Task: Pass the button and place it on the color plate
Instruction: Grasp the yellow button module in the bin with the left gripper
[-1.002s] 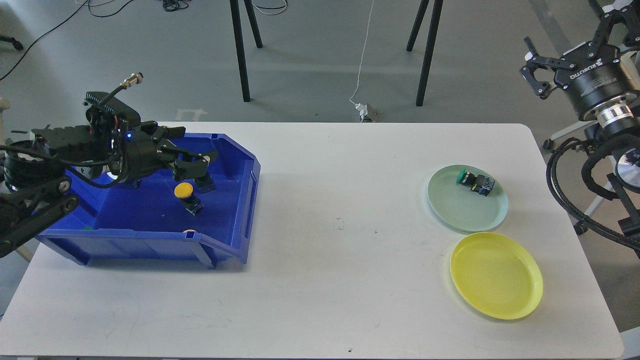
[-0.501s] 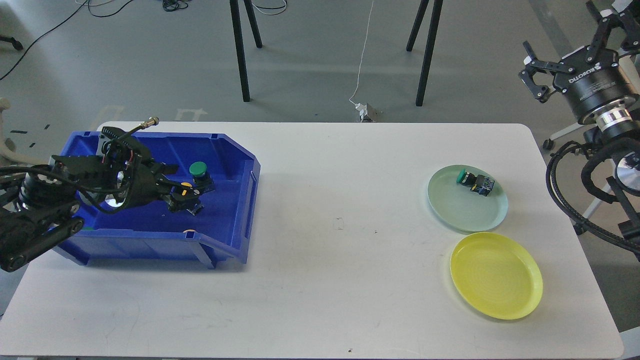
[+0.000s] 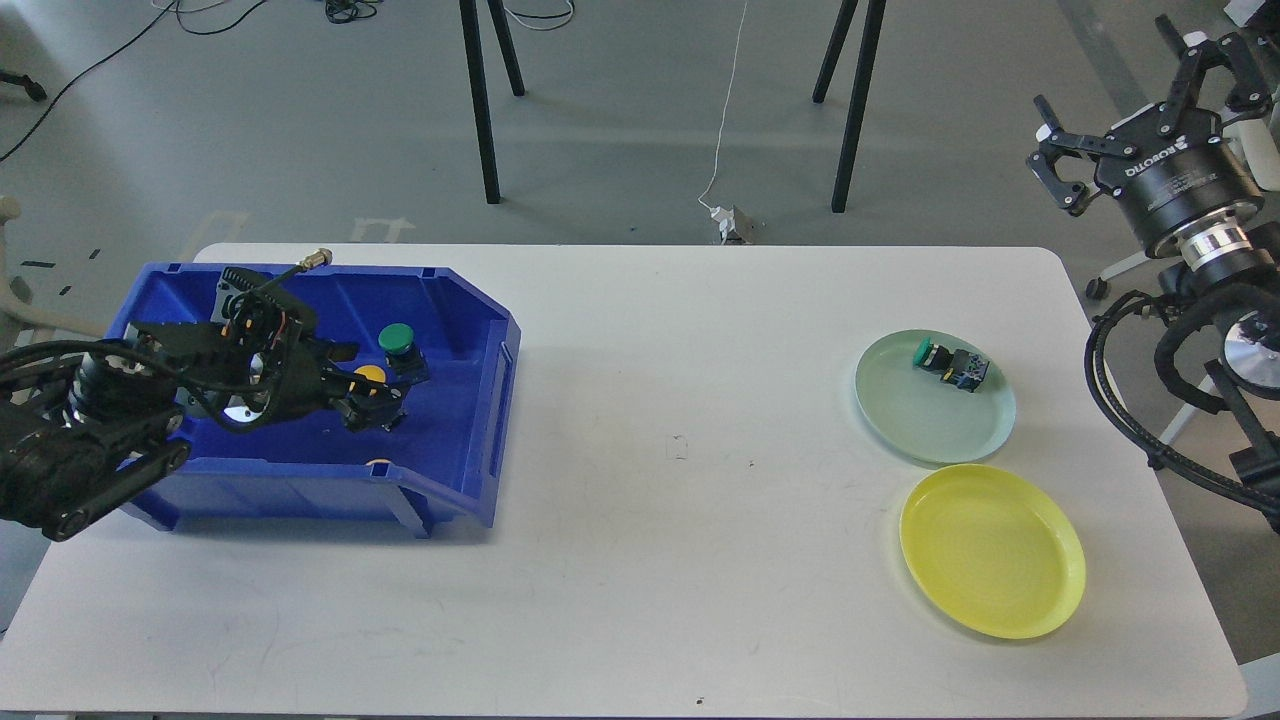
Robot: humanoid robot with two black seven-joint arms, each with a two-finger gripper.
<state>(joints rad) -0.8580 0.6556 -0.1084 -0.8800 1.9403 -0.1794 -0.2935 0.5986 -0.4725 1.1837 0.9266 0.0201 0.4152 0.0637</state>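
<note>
Yellow plate [image 3: 992,551] lies nearest on our white surface [image 3: 640,500]; behind, our left pincer [image 3: 372,398] reaches into the blue bin [image 3: 455,470], fingers straddling the yellow button [image 3: 368,375], grip uncertain. Farthest, our right pincer [image 3: 1130,120] hangs spread, well apart.

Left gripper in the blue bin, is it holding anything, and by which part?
The left gripper sits around the yellow-capped push button, at its dark body below the cap. Whether the fingers have actually closed on it cannot be told.
</note>
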